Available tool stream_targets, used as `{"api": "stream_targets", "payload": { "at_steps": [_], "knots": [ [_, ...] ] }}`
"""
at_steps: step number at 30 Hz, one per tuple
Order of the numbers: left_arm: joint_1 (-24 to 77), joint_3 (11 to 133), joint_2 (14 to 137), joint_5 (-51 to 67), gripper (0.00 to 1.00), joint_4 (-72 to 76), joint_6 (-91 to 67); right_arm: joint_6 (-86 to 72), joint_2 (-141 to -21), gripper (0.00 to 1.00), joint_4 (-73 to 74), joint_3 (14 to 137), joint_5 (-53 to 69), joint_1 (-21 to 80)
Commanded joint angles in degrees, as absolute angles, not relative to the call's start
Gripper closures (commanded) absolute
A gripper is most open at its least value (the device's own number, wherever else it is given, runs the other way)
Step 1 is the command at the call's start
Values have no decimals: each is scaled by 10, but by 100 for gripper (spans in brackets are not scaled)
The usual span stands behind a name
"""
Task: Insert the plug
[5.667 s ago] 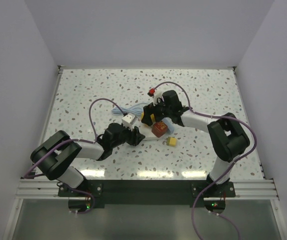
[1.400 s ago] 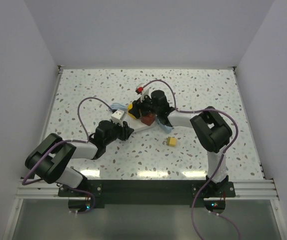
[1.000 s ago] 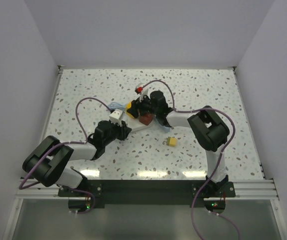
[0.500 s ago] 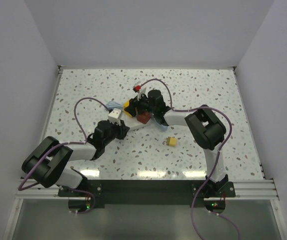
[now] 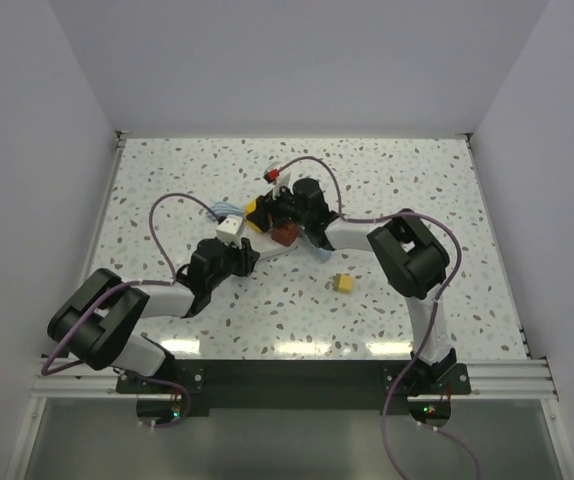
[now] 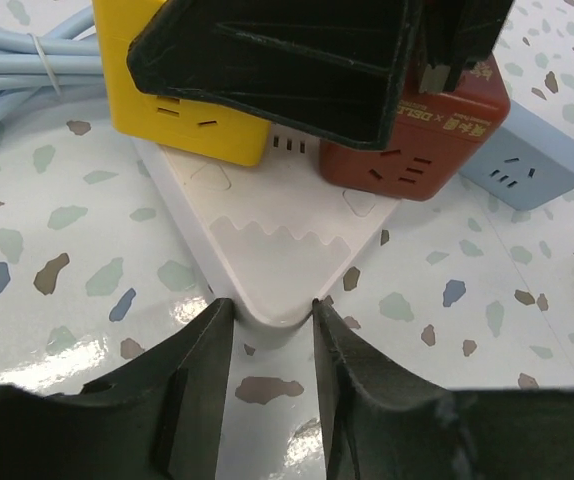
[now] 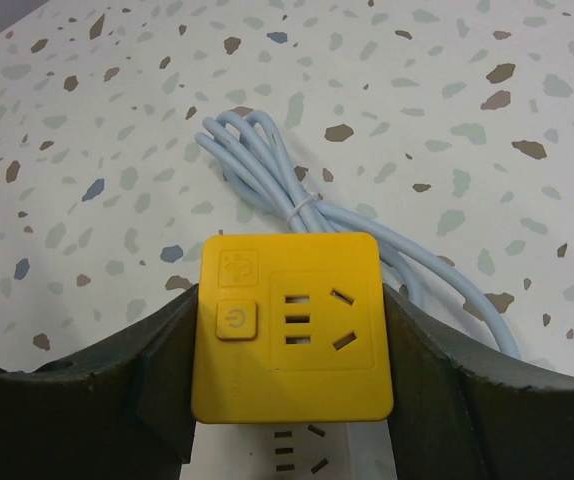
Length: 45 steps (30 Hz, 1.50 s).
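Left wrist view: my left gripper (image 6: 267, 312) is nearly closed, pinching the rounded corner of the white power strip base (image 6: 277, 250), I judge to stop it sliding. At its 12 o'clock my right gripper (image 7: 289, 330) clasps the yellow socket cube (image 7: 307, 290) by its sides, probably steadying it. A pale blue cable (image 7: 267, 180) coils at the cube's 9 o'clock. The small yellow plug (image 5: 344, 284) lies loose on the table (image 5: 447, 200), at 4 o'clock from the base, in neither gripper.
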State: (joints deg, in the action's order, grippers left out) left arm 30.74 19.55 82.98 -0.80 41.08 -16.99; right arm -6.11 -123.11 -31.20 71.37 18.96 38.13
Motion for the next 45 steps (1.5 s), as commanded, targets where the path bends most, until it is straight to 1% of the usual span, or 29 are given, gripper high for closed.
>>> {"api": "stream_targets", "payload": {
  "at_steps": [1, 2, 4, 5, 7, 10, 13, 14, 16, 17, 20, 28, 32, 38, 45],
  "knots": [
    [306, 222, 868, -22, 58, 367, -170, -134, -1337, 100, 84, 570, 207, 454],
    [306, 217, 864, -21, 47, 369, -172, -139, -1320, 100, 83, 564, 205, 454],
    [305, 209, 847, -17, 41, 374, -173, -145, -1280, 100, 90, 555, 202, 454],
    [305, 202, 840, -16, 35, 376, -174, -147, -1268, 100, 94, 553, 199, 453],
    [305, 196, 830, -6, 32, 380, -173, -147, -1239, 100, 113, 550, 191, 453],
    [306, 189, 831, -3, 32, 383, -174, -146, -1219, 100, 127, 548, 187, 454],
    [305, 178, 828, -3, 35, 392, -177, -142, -1216, 100, 151, 552, 180, 458],
    [305, 175, 827, 10, 40, 395, -177, -142, -1214, 100, 156, 554, 179, 459],
    [305, 166, 825, 18, 45, 406, -171, -136, -1214, 100, 173, 558, 178, 460],
    [305, 164, 824, 21, 49, 408, -166, -134, -1215, 100, 179, 564, 177, 460],
    [306, 159, 826, 39, 55, 417, -150, -127, -1225, 100, 203, 581, 185, 460],
    [307, 144, 819, 72, 65, 448, -131, -113, -1239, 100, 252, 596, 214, 467],
    [307, 146, 824, 82, 66, 453, -124, -107, -1244, 100, 271, 599, 225, 475],
    [306, 146, 824, 78, 67, 454, -124, -115, -1265, 100, 297, 601, 230, 513],
    [306, 149, 821, 61, 68, 441, -129, -155, -1286, 100, 250, 553, 275, 540]
  ]
}}
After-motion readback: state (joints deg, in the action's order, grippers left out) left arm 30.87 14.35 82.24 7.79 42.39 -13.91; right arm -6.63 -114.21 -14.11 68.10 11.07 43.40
